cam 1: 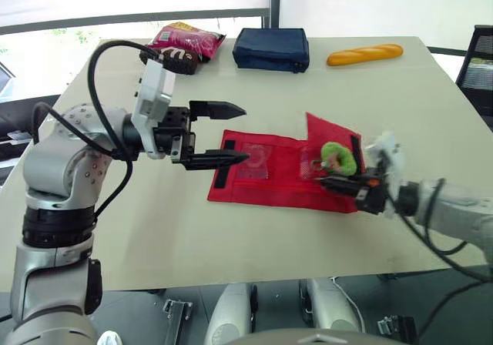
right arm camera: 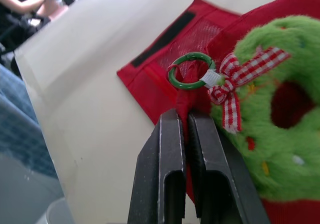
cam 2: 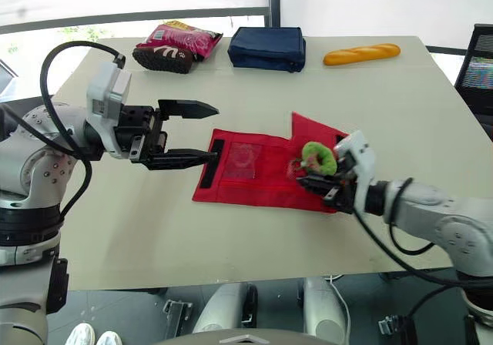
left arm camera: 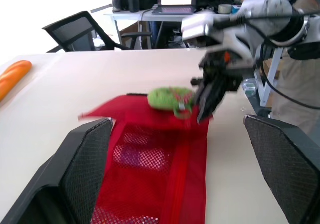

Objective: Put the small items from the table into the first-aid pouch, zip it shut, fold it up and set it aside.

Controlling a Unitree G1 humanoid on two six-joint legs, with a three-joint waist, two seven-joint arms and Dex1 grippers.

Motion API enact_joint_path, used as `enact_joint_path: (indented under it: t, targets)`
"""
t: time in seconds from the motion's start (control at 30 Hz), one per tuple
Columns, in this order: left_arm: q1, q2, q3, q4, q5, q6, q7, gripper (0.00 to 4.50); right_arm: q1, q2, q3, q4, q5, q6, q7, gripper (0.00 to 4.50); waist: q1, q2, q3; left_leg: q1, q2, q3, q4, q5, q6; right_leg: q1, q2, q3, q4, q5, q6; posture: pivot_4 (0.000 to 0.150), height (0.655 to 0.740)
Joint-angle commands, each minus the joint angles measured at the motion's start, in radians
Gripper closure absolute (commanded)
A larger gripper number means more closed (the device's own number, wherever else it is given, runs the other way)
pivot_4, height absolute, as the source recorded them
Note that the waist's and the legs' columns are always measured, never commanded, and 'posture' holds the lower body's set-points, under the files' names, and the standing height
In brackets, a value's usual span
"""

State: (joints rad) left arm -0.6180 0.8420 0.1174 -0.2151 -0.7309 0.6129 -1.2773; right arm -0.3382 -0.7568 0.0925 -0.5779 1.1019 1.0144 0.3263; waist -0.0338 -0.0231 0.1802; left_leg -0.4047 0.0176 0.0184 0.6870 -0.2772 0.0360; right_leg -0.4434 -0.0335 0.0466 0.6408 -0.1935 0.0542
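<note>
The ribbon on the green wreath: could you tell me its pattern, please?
Red-and-white check; the ribbon shows best in the right wrist view.

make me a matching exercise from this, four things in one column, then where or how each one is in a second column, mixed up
Things:
1. left gripper
2. right gripper
3. green plush wreath
4. bread loaf

Places or states:
a. at the far edge of the table, on the robot's right
b. fingers open, at the left end of the red pouch
c. lying on the red pouch
d. fingers shut on the red pouch's fabric, beside the wreath

Pairs: 1-b, 2-d, 3-c, 4-a
</note>
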Motion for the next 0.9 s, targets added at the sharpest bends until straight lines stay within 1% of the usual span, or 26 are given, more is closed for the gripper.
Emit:
enact_joint_path:
  t: [0.03, 0.13, 0.2, 0.27, 0.37, 0.4, 0.47, 0.5, 0.6, 0.73, 0.83, 0.9]
  targets:
    - [0.009, 0.016, 0.047, -0.046, -0.018, 0.003, 0.034, 0.0, -0.013, -0.006, 0.1, -0.022, -0.151, -0.026, 0.045, 4.44, 0.002, 0.0, 0.0, -0.001, 0.0, 0.0, 0.0, 0.0, 0.0, 0.0, 0.0, 0.0, 0.0, 0.0, 0.0, 0.15, 0.7134]
    - [0.02, 0.015, 0.059, -0.061, -0.028, 0.012, 0.057, 0.0, -0.015, -0.008, 0.151, -0.001, -0.278, -0.055, 0.047, 4.44, 0.002, 0.0, 0.0, -0.004, 0.0, 0.0, 0.001, 0.0, 0.0, -0.003, 0.0, -0.001, 0.001, 0.0, 0.0, 0.15, 0.7134]
    - [0.042, 0.02, 0.071, -0.08, -0.036, 0.021, 0.068, 0.0, -0.003, -0.029, 0.155, -0.001, -0.328, -0.08, 0.093, 3.8, 0.002, 0.0, 0.0, -0.005, 0.0, 0.0, 0.003, 0.0, 0.0, -0.005, 0.0, -0.002, 0.001, 0.0, 0.0, 0.15, 0.7134]
    - [0.062, 0.023, 0.078, -0.095, -0.041, 0.027, 0.079, 0.0, 0.013, -0.046, 0.121, -0.012, -0.317, -0.088, 0.15, 3.26, 0.002, 0.0, 0.0, -0.006, 0.0, 0.0, 0.003, 0.0, 0.0, -0.005, 0.0, -0.002, 0.001, 0.0, 0.0, 0.15, 0.7134]
    - [0.087, 0.025, 0.085, -0.103, -0.036, 0.028, 0.098, 0.0, 0.041, -0.07, 0.05, -0.039, -0.274, -0.089, 0.225, 1.63, 0.004, 0.0, 0.0, -0.006, 0.0, -0.001, 0.004, 0.0, 0.0, -0.005, 0.0, -0.003, 0.001, 0.0, 0.0, 0.15, 0.7134]
    - [0.093, 0.024, 0.088, -0.105, -0.037, 0.03, 0.105, 0.0, 0.05, -0.074, 0.026, -0.046, -0.259, -0.087, 0.24, 1.14, 0.005, 0.0, 0.0, -0.006, 0.0, -0.002, 0.004, 0.0, 0.0, -0.005, 0.0, -0.004, 0.001, 0.0, 0.0, 0.15, 0.7134]
    - [0.131, 0.021, 0.106, -0.104, -0.034, 0.04, 0.134, 0.0, 0.078, -0.101, -0.072, -0.075, -0.188, -0.087, 0.293, 0.2, 0.009, 0.0, 0.0, -0.007, 0.0, -0.002, 0.004, 0.0, 0.0, -0.005, 0.0, -0.004, 0.001, 0.0, 0.0, 0.15, 0.7134]
    - [0.151, 0.019, 0.116, -0.105, -0.034, 0.046, 0.149, 0.0, 0.092, -0.114, -0.113, -0.088, -0.162, -0.093, 0.318, 0.08, 0.01, 0.0, 0.0, -0.006, 0.0, -0.002, 0.004, 0.0, 0.0, -0.004, 0.0, -0.004, 0.001, 0.0, 0.0, 0.15, 0.7134]
    - [0.207, 0.013, 0.141, -0.102, -0.033, 0.076, 0.209, 0.0, 0.128, -0.137, -0.21, -0.108, -0.135, -0.13, 0.368, 0.08, 0.011, 0.0, 0.0, -0.006, 0.0, -0.002, 0.004, 0.0, 0.0, -0.004, 0.0, -0.004, 0.001, 0.0, 0.0, 0.15, 0.7134]
    - [0.313, -0.012, 0.177, -0.068, -0.02, 0.144, 0.333, 0.0, 0.176, -0.145, -0.315, -0.105, -0.188, -0.226, 0.416, 0.08, 0.016, -0.001, -0.001, -0.005, 0.001, -0.002, 0.004, 0.0, 0.0, -0.004, 0.0, -0.004, 0.002, 0.0, 0.0, 0.15, 0.7134]
    - [0.352, -0.03, 0.185, -0.055, -0.012, 0.164, 0.395, 0.0, 0.192, -0.129, -0.366, -0.098, -0.196, -0.283, 0.448, 0.08, 0.02, -0.001, -0.001, -0.005, 0.001, -0.002, 0.004, 0.0, 0.0, -0.004, 0.001, -0.004, 0.002, 0.0, 0.0, 0.15, 0.7134]
    - [0.358, -0.061, 0.184, -0.036, -0.005, 0.185, 0.463, 0.0, 0.184, -0.132, -0.39, -0.092, -0.2, -0.302, 0.451, 0.08, 0.022, -0.001, -0.001, -0.006, 0.001, -0.002, 0.006, 0.0, 0.0, -0.004, 0.0, -0.004, 0.002, 0.0, 0.0, 0.15, 0.7134]
